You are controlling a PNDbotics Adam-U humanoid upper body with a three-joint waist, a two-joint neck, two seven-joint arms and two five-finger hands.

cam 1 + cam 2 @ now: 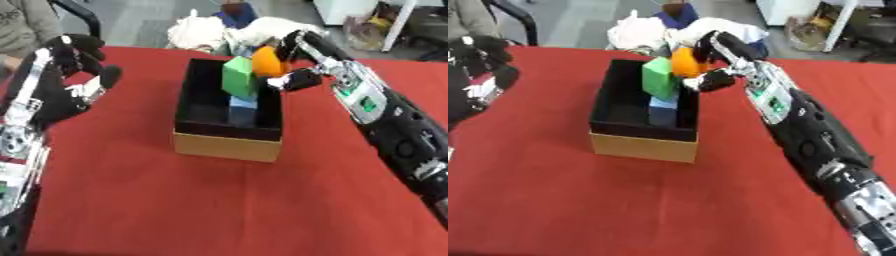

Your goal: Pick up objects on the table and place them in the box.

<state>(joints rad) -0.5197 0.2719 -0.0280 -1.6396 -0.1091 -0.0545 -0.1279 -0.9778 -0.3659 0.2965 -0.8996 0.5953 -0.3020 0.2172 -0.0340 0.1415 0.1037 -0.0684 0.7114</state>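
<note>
Red cloth covers the bench (219,200), which fills most of both views. Near its middle stands an open box (229,145) with tan cardboard outer walls and a black inside. Right arm (815,140), black with silver joints, reaches in from the lower right corner up to the box's far right corner. Left hand (74,82) is raised at the left side of the scene, well apart from the box, with its fingers relaxed and spread and nothing in them. Right hand (724,60) sits at the box's far right rim, its fingers and thumb curled round an orange ball (684,62) held just above that corner. Inside the box, near the middle, a green block (238,76) leans tilted, rising above the rim and close beside the ball. Below the green block sits a blue block (244,109), lower in the box.
</note>
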